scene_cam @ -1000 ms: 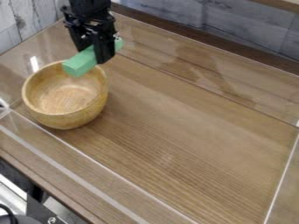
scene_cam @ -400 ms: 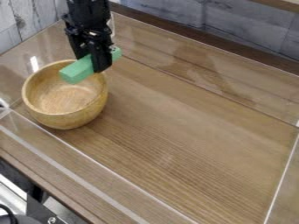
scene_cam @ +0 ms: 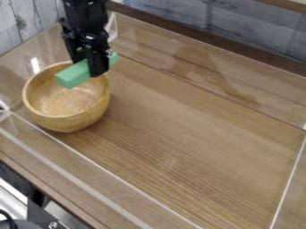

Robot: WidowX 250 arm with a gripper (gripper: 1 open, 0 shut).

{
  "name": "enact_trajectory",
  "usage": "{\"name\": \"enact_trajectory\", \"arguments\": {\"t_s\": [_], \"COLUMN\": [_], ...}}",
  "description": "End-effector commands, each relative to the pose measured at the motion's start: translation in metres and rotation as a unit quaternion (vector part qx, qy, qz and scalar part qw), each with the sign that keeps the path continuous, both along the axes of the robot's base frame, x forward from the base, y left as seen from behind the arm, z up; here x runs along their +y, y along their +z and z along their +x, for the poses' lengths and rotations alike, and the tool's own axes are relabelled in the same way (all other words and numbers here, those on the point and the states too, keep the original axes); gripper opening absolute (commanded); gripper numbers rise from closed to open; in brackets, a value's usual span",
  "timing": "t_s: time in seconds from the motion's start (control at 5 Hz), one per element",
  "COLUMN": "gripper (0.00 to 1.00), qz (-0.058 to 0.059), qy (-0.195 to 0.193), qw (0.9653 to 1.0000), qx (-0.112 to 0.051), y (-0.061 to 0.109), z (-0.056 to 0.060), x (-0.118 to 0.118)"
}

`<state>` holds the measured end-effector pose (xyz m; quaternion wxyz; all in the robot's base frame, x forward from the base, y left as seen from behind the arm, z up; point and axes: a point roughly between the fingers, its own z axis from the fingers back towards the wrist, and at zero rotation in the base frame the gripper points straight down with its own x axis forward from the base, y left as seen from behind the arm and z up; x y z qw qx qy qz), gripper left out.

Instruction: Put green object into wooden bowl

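The green object (scene_cam: 74,74) is a flat bright green block, tilted, hanging over the far rim of the wooden bowl (scene_cam: 48,112). My black gripper (scene_cam: 89,63) points straight down and is shut on the block's upper end. The block's lower end reaches over the bowl's opening, just above the inside. The round tan bowl stands at the left of the table, and nothing lies inside it.
A clear plastic wall (scene_cam: 143,201) rings the wooden tabletop (scene_cam: 191,116), with a raised edge along the front and right side. A planked grey wall runs behind the table.
The gripper with the green block has sunk slightly and drifted left, bringing the block further over the bowl's opening.
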<state>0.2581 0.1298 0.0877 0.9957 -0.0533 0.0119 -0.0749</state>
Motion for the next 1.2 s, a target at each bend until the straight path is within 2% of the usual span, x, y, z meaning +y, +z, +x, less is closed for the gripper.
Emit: {"name": "enact_trajectory", "arguments": {"t_s": [0.0, 0.4, 0.6, 1.0], "gripper": [0.00, 0.00, 1.00, 1.00], "qz": [0.017, 0.020, 0.019, 0.014], "qy": [0.019, 0.092, 0.126, 0.168], "qw": [0.9995, 0.9955, 0.9919, 0.9855], "qx": [-0.021, -0.008, -0.003, -0.015], "y": [0.016, -0.008, -0.012, 0.021], "z": [0.012, -0.004, -0.009, 0.009], "x": [0.015, 0.024, 0.026, 0.018]}}
